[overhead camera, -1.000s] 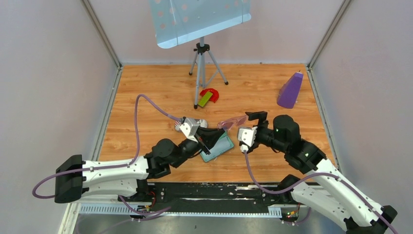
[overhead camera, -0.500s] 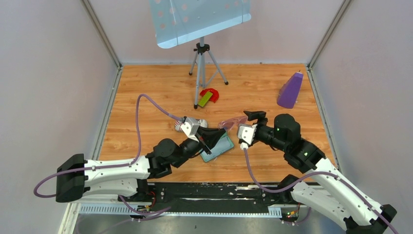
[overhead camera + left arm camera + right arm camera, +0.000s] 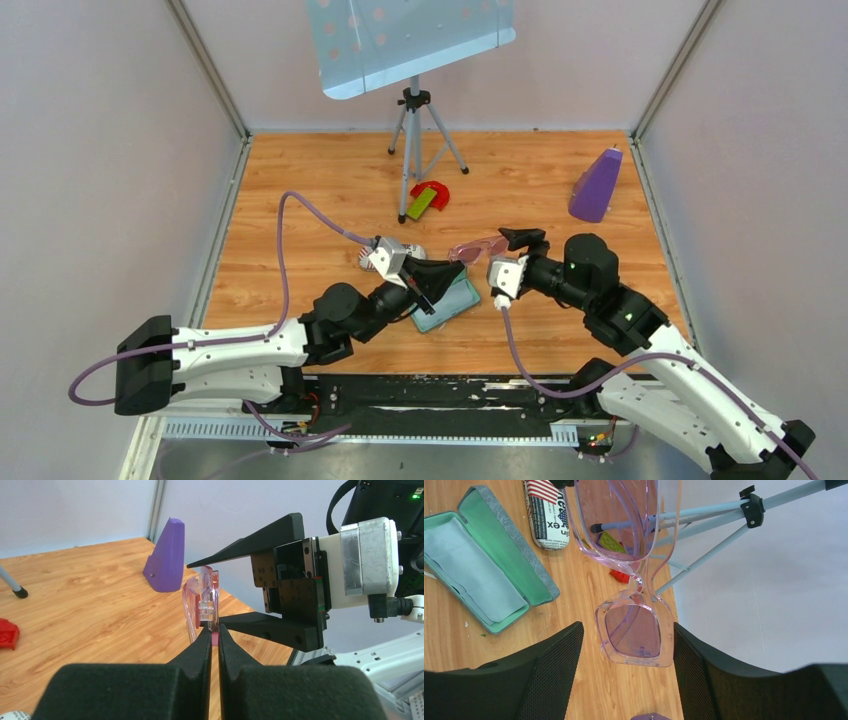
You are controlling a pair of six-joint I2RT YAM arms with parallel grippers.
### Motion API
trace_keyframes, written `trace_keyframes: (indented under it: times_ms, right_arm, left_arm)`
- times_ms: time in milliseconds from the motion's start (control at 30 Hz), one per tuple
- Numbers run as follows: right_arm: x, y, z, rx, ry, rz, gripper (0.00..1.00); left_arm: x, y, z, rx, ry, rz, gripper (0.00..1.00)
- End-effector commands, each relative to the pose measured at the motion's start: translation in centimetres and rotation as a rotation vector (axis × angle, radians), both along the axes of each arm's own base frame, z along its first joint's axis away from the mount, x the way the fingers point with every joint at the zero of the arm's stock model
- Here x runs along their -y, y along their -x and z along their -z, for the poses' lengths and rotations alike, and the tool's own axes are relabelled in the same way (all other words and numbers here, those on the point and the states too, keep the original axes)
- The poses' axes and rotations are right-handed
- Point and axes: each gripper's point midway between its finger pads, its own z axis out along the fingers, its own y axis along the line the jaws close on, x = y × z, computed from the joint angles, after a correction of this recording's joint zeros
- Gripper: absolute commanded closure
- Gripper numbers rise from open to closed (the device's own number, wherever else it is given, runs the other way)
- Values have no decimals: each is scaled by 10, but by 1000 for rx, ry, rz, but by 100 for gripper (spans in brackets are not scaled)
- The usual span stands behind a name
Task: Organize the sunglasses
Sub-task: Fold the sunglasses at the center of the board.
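Observation:
The sunglasses [image 3: 478, 248] are translucent pink and hang in the air between my two arms. My left gripper [image 3: 214, 630] is shut on the tip of one folded arm of the sunglasses [image 3: 202, 602]. My right gripper [image 3: 626, 637] is open, with one lens of the sunglasses [image 3: 636, 630] between its fingers; a gap shows on the left side, and the right pad is close to the frame's edge. In the left wrist view the right gripper's black fingers [image 3: 250, 540] stand above and below the frame. The grey case [image 3: 499, 555] lies open on the table with a blue cloth [image 3: 474, 570] inside.
The open case [image 3: 448, 300] sits under my left gripper [image 3: 450, 268]. A small flag-printed can [image 3: 545, 520] lies beside it. A purple wedge [image 3: 596, 185] stands back right, a tripod stand [image 3: 415, 125] at the back centre, and a red and green piece [image 3: 428, 198] near it.
My right gripper has narrowed its jaws around the lens end of the sunglasses but barely moved. The left gripper has kept its hold and barely moved.

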Motion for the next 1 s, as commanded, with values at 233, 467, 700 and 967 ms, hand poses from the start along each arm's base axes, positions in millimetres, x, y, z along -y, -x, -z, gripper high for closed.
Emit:
trace_keyframes:
  times_ms: [233,467,700,967]
  right_arm:
    - [-9,12,-35,124,-48,-74,32]
    - [-10,13,-33,136,-25,-85,40]
    - [-8,12,-41,163,-30,-77,42]
    - [-7,12,-47,184,-26,-74,39]
  left_arm:
    - [2,-3,-23,-12,78,-14,100]
    - [1,-4,-25,-23,93,-16,100]
    - [1,-5,-23,-37,92,-24,100]
    - [4,-5,-22,-46,100,-19,100]
